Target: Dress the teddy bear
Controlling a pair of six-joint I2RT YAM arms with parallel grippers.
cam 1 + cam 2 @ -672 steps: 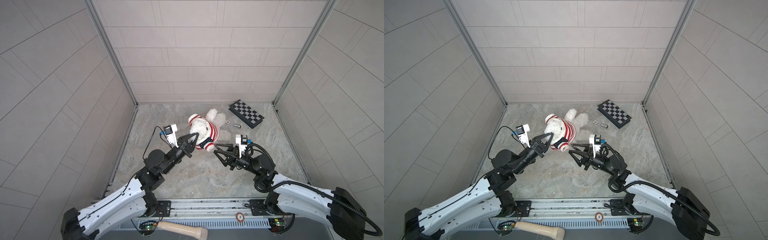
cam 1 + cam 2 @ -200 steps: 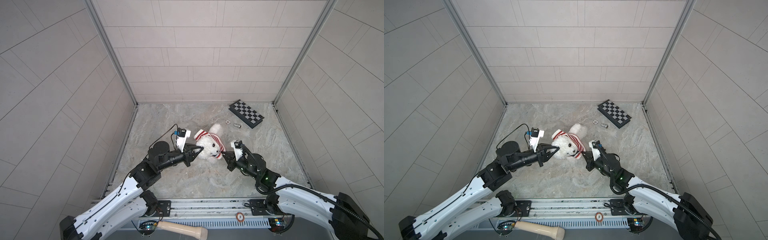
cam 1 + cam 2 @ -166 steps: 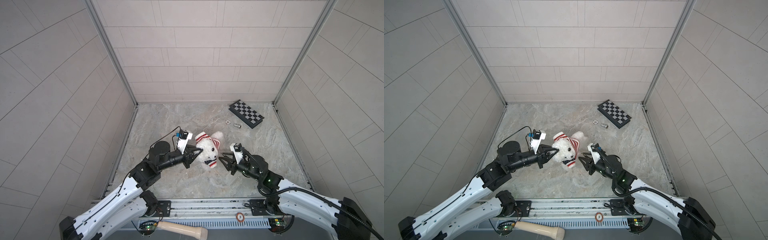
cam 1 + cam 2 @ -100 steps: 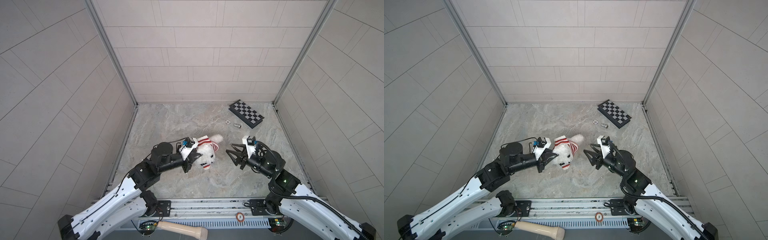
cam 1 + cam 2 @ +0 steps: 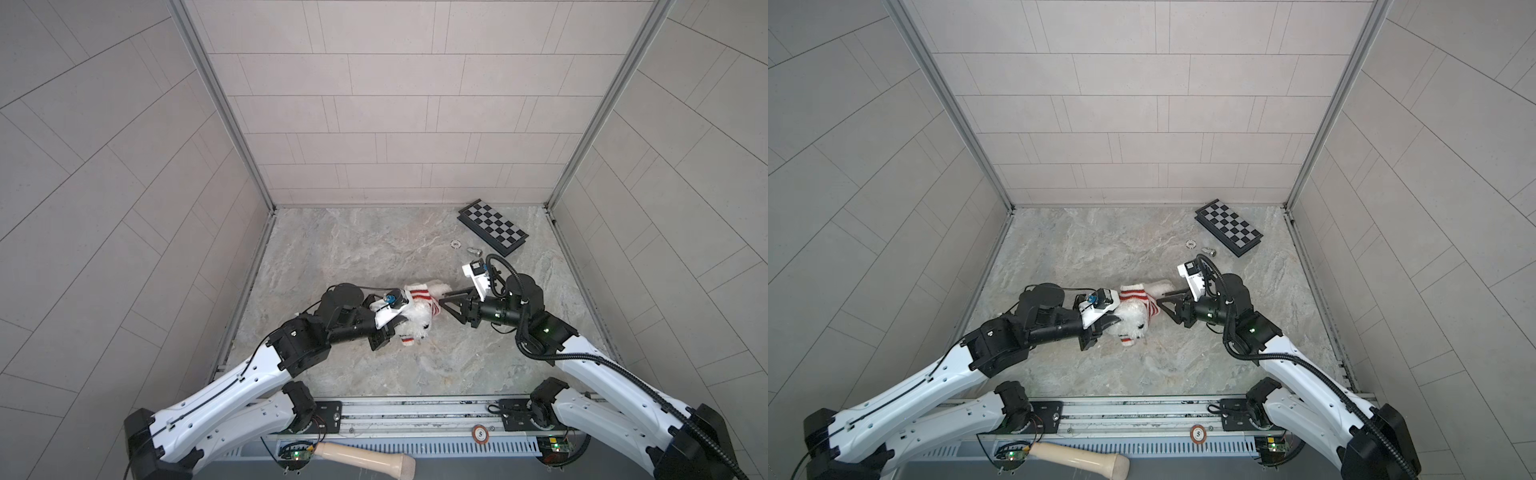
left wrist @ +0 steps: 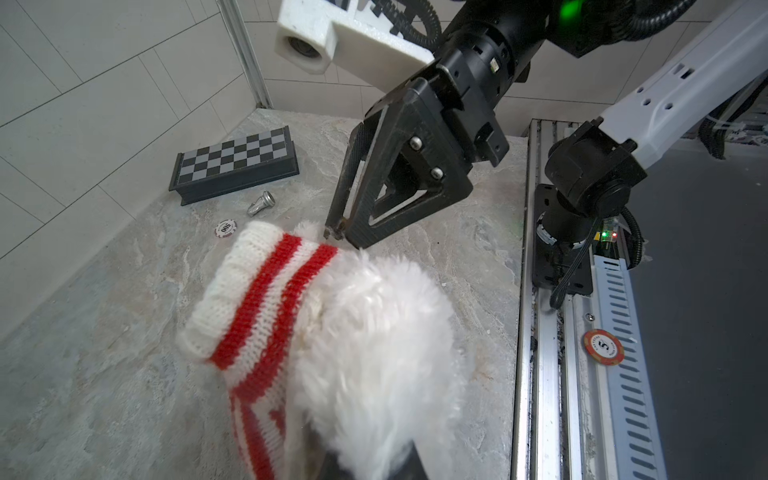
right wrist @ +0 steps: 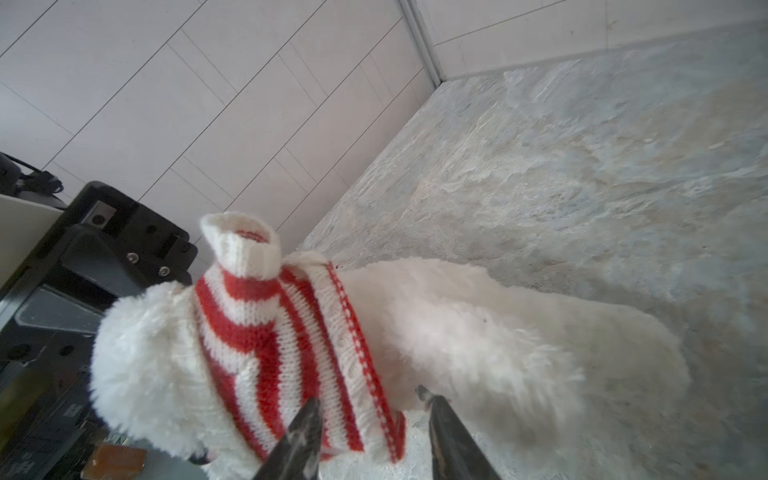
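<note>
Left gripper (image 5: 388, 330): black, clamped on fluffy white fur.
Teddy bear (image 5: 420, 323): plush, stubby-limbed, at the middle of the marbled tabletop (image 5: 365, 257). It wore a ribbed red-and-white striped knit sweater (image 5: 419, 296). Its long axis was slanted, head toward the front rail, legs toward the back wall.
Right gripper (image 5: 441, 302): triangular black fingers, moderately parted astride the sweater hem.

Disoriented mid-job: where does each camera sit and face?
Top views: high above the front rail, looking down on the marbled tabletop; left arm and right arm show.
Left wrist: faces the fluffy white teddy bear in its red-and-white striped knit sweater; left end effector barely shows.
Right wrist: faces the bear's other side; open right end effector at the sweater hem.
Shared: all show the bear.
</note>
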